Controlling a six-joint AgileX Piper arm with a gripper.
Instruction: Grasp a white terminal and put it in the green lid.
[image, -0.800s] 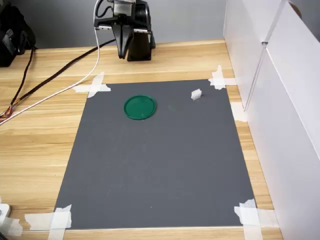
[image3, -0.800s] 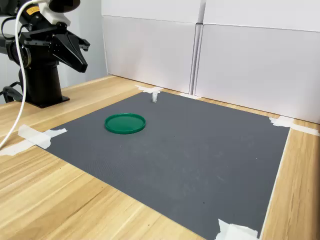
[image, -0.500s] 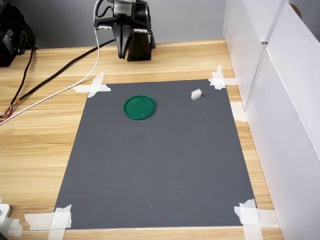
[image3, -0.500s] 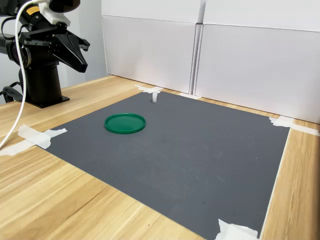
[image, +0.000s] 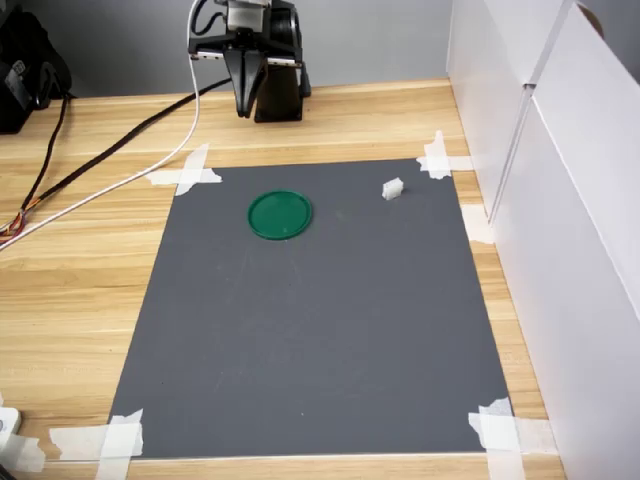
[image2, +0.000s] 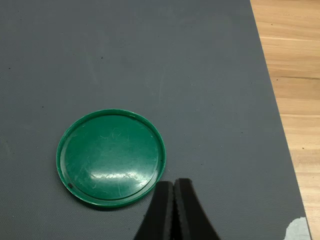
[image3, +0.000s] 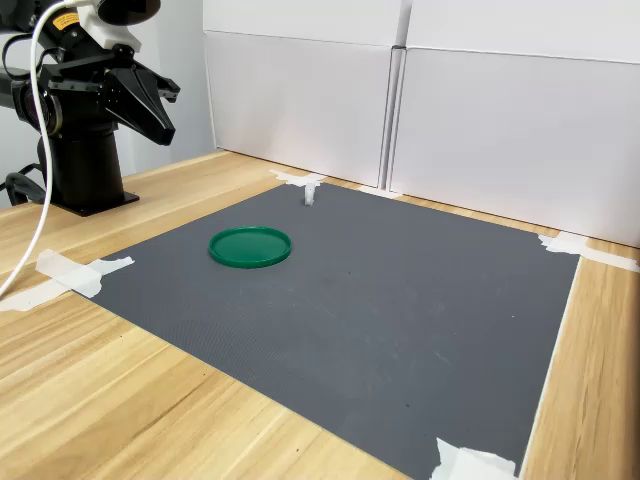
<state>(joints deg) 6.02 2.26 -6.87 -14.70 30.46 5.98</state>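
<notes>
The green lid (image: 280, 214) (image3: 250, 246) (image2: 111, 157) lies flat and empty on the dark grey mat, toward its far left in the first exterior view. A tiny white terminal (image: 392, 188) (image3: 311, 194) stands on the mat near its far right corner in the first exterior view, well apart from the lid; the wrist view does not include it. My gripper (image: 243, 106) (image3: 160, 128) (image2: 174, 186) hangs high over the wood behind the mat, close to the arm's base, its black fingers pressed together and holding nothing.
The mat (image: 320, 330) is taped at its corners to a wooden table (image: 80, 260). White panels (image: 560, 180) wall the first exterior view's right side. Black and white cables (image: 120, 160) trail over the wood at that view's left, beside the arm's black base (image: 280, 90).
</notes>
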